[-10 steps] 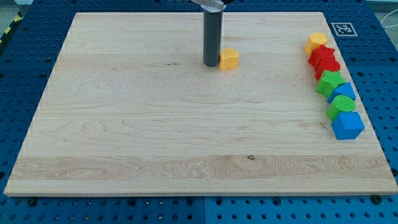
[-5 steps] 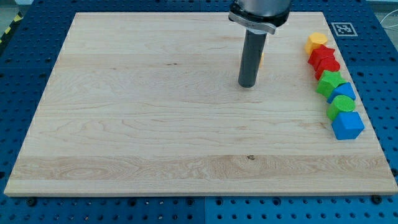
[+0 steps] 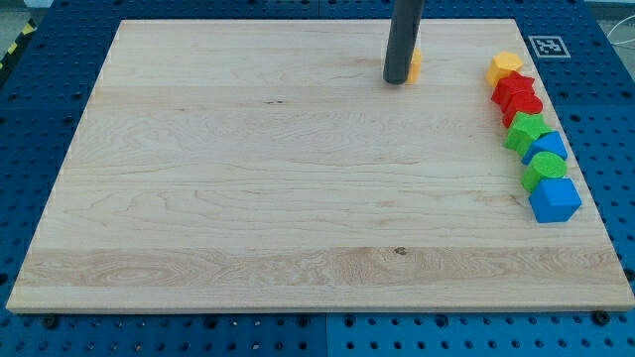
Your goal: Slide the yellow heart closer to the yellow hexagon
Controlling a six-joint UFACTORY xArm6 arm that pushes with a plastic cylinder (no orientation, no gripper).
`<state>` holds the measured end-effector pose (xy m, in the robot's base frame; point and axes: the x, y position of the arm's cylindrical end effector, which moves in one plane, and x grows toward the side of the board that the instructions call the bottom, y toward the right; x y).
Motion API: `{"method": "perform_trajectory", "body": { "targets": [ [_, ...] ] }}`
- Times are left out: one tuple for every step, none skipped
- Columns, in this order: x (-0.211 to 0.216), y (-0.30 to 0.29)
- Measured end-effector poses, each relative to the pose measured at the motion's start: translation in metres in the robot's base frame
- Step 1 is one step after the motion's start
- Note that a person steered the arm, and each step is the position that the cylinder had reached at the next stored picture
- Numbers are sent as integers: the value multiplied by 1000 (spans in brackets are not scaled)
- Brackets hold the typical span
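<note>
The yellow heart [image 3: 415, 64] lies near the view's top, mostly hidden behind my dark rod; only its right edge shows. My tip [image 3: 399, 80] rests on the board against the heart's left side. The yellow hexagon [image 3: 505, 67] sits at the view's upper right, at the top of a column of blocks, about ninety pixels to the right of the heart.
Below the hexagon, down the board's right edge, stand two red blocks [image 3: 516, 96], a green star [image 3: 527, 131], a blue block [image 3: 551, 148], a green round block [image 3: 545, 168] and a blue cube [image 3: 554, 199]. A marker tag [image 3: 547, 46] is at the top right corner.
The yellow heart has moved right and up the view, from about the board's top middle toward the hexagon. My tip swung lower and rightward, then came back up behind the heart's left side.
</note>
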<state>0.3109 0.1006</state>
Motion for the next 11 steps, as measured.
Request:
{"method": "perform_trajectory", "body": {
  "targets": [
    [-24,1],
    [-43,13],
    [-45,26],
    [-45,33],
    [-45,45],
    [-45,64],
    [-45,80],
    [-45,92],
    [-45,101],
    [-45,105],
    [-45,106]
  ]
}}
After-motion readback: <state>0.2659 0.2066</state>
